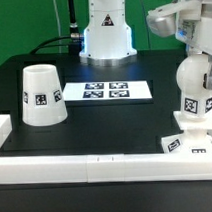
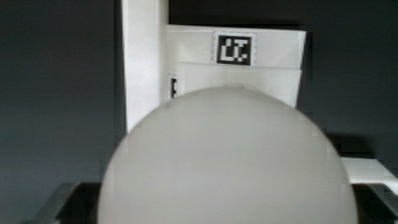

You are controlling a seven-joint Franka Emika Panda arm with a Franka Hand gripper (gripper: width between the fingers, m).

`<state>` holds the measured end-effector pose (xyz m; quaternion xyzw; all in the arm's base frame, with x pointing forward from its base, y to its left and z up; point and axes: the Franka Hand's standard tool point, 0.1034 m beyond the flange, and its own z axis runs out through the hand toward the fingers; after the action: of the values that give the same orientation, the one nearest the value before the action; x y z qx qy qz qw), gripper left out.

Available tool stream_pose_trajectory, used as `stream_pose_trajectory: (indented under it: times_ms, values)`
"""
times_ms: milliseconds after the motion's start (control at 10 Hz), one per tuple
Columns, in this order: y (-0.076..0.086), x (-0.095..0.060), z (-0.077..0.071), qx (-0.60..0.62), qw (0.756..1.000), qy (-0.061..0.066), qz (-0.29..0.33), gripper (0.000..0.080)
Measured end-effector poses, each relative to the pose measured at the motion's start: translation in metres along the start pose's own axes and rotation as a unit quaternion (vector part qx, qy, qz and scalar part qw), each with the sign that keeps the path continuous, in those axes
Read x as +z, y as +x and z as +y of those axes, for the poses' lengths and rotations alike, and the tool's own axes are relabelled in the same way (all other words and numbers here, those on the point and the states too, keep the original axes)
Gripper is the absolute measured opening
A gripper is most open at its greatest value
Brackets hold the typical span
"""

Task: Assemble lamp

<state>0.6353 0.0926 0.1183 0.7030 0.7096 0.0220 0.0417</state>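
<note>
My gripper (image 1: 198,52) is at the exterior view's right, shut on the white bulb (image 1: 197,98). I hold the bulb upright, its tagged stem down over the flat square base (image 1: 186,143) at the table's front right corner. I cannot tell whether the stem touches the base. In the wrist view the rounded bulb (image 2: 222,150) fills the space at my gripper (image 2: 222,208) between the dark fingers (image 2: 68,205). The base (image 2: 235,60) with its tag lies beyond it. The tapered shade (image 1: 40,95) stands wide end down at the exterior view's left, far from the gripper.
The marker board (image 1: 103,91) lies flat at the table's middle back. The robot's white pedestal (image 1: 106,34) stands behind it. A raised white rail (image 1: 87,165) runs along the front and left edges and also shows in the wrist view (image 2: 143,50) beside the base.
</note>
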Motion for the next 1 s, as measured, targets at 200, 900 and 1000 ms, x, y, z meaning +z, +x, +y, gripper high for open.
stream_pose_trajectory:
  times_ms: [200, 900, 1000]
  values:
    - [0.0000, 0.0000, 0.0000, 0.006, 1.000, 0.000, 0.000, 0.0575]
    - [0.0000, -0.0007, 0.0036, 0.305, 0.952, 0.007, 0.010, 0.0576]
    - [0.0002, -0.0007, 0.0038, 0.311, 0.950, 0.006, 0.011, 0.0577]
